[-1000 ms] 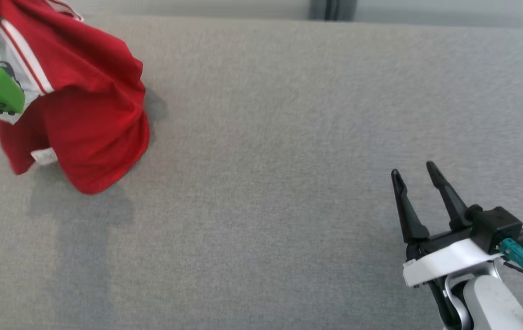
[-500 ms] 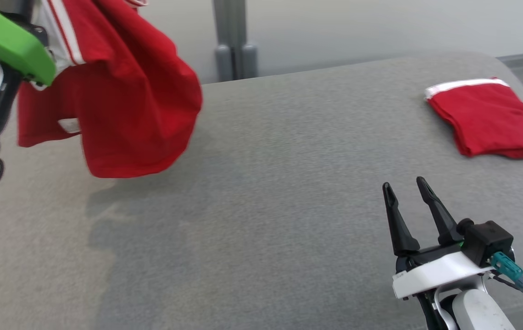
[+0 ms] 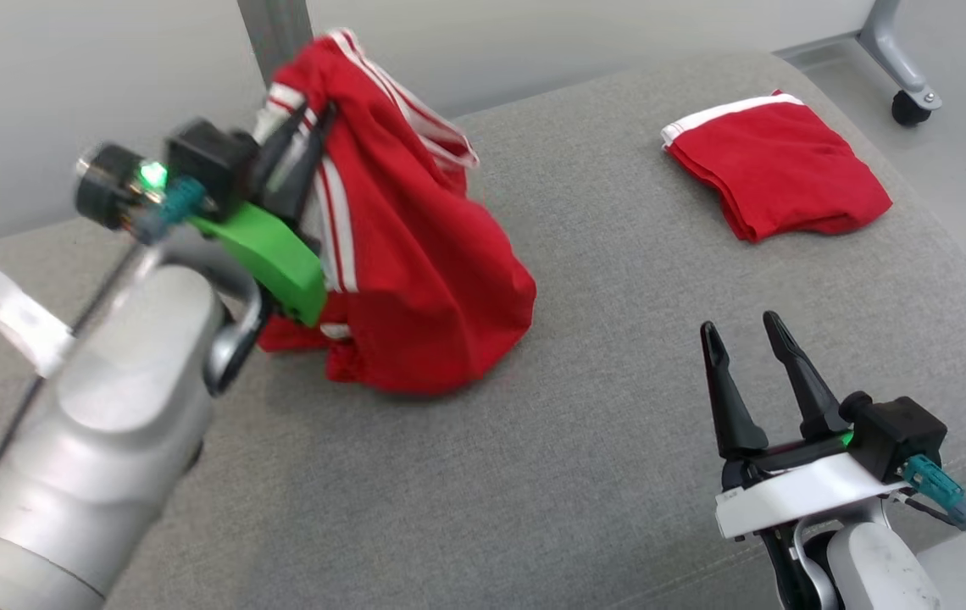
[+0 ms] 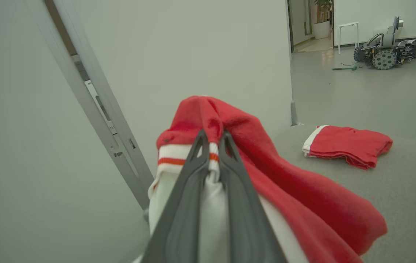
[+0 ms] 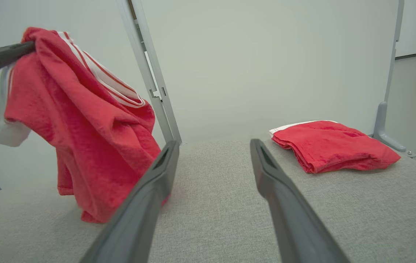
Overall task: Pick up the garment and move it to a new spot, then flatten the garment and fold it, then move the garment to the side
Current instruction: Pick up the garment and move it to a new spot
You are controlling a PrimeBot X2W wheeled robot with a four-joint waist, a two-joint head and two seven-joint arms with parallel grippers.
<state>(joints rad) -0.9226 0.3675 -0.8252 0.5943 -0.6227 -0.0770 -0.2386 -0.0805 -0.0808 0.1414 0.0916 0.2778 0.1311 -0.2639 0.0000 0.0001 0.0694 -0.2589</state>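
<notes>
While the left tool clamps a red white-striped garment, the right tool gapes empty. Left wrist view shows a distant wheeled machine.

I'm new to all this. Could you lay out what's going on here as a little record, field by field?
Left claw: shut on the red garment, pinching its white-striped edge and holding it up
Right claw: open, holding nothing, above the grey padded surface
Garment's state: hangs bunched, lower edge down at the surface
Also there: folded red garment, lying flat at the far right
</notes>
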